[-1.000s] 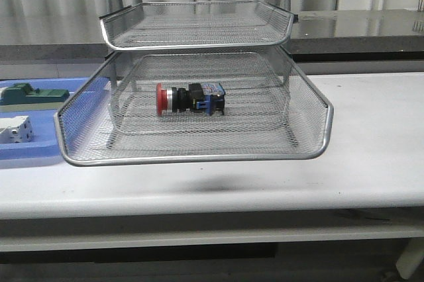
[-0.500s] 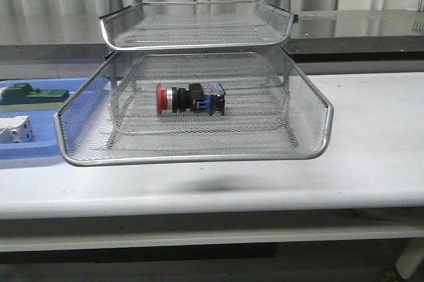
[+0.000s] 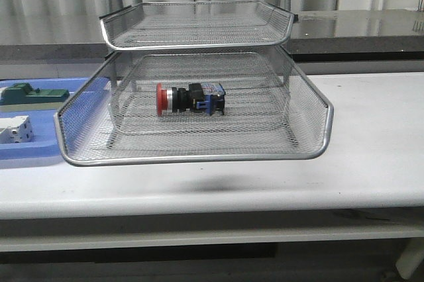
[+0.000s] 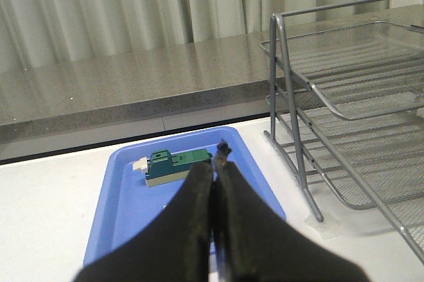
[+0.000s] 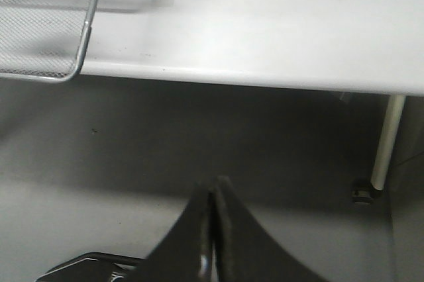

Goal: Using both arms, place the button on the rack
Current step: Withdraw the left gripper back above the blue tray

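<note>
While the button (image 3: 190,99) lies on its side in the rack's (image 3: 199,157) lower tier, red head toward the blue tray (image 3: 26,153), my left gripper (image 4: 214,176) is closed and empty over that tray. My right gripper (image 5: 212,196) is closed, empty, off the bench (image 3: 371,163) edge, clear of the rack.

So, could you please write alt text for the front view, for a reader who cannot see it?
A red-headed button lies on its side in a lower tier of a silver wire-mesh rack on a white table. At left, a blue tray holds a green block and a white block.
</note>
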### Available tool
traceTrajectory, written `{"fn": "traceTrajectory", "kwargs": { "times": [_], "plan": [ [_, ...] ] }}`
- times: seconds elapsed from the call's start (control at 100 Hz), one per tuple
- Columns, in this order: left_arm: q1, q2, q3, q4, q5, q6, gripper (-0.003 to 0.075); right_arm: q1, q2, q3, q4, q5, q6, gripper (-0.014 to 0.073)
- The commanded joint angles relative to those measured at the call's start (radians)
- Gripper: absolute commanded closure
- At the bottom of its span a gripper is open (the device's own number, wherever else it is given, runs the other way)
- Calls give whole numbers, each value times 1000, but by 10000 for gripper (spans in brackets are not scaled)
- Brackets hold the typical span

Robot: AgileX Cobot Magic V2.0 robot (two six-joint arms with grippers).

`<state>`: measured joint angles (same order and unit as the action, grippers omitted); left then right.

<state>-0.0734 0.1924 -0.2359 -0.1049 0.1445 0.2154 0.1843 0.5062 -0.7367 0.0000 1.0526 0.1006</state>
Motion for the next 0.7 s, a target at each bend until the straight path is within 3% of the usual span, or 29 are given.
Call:
{"fn": "traceTrajectory", "kwargs": {
  "times": [0.0,0.32,0.58,0.69],
  "plan": [
    [3,8,-28,-21,-84,-10,741,-3,7,-24,38,-103,-1,664],
    [3,8,-28,-21,-84,-10,741,-3,179,-24,291,-171,-9,664],
    [3,8,-28,-21,-84,-10,741,-2,420,-24,506,-198,-185,663],
    [3,8,-28,-21,-84,-10,741,31,495,-24,536,-234,-222,663]
  ]
}}
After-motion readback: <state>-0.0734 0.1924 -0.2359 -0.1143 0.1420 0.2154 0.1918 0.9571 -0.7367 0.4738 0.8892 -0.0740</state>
